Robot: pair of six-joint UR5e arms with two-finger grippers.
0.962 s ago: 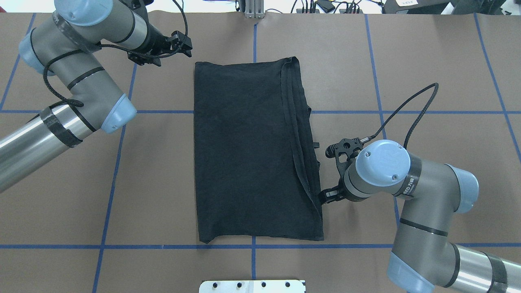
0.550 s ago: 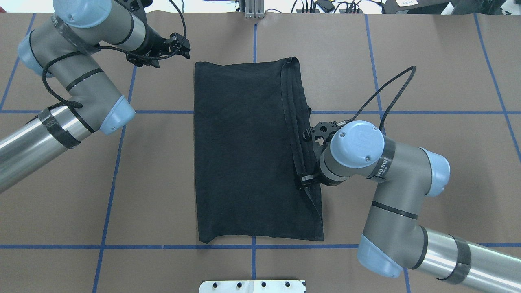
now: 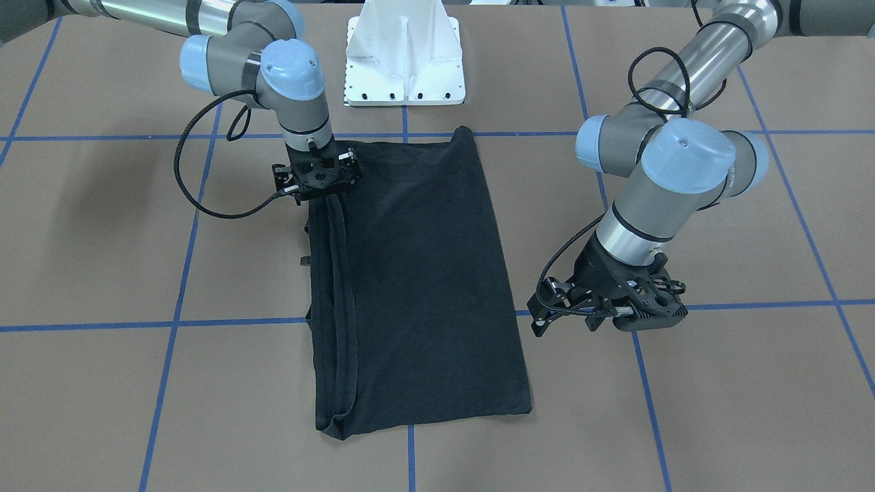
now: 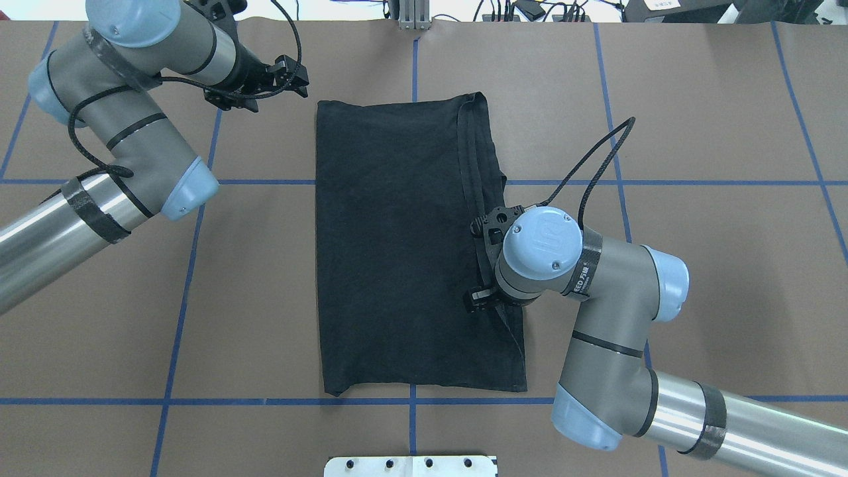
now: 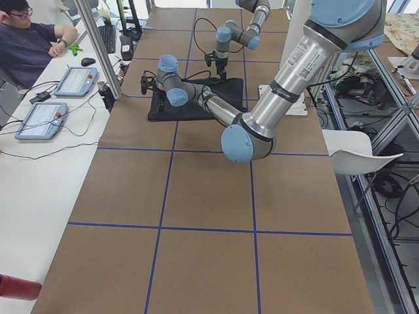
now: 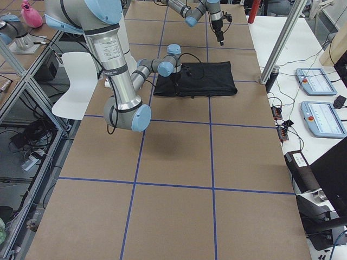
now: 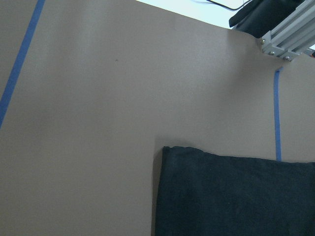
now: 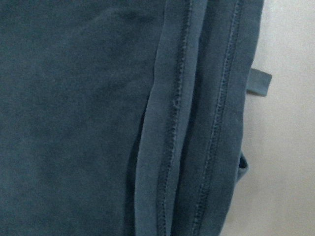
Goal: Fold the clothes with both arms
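A: Garments?
B: One black T-shirt, folded to a long rectangle, flat at the middle of the bench.
A: Tools?
B: Two. The right tool is directly over the shirt's layered hem edge; it is empty; whether it is open cannot be told. The left tool is off the cloth, near its far-left corner; also empty, its opening likewise unclear.
A: Arms?
B: Two.

My overhead camera sits behind the mount plate, looking forward and down; the front-facing one looks back steeply from across the counter; both share the black T-shirt mid-frame; the two end cameras look along the counter from far off, shirt small at upper middle; my left wrist camera sees its corner from near, the right sits almost against its hems.
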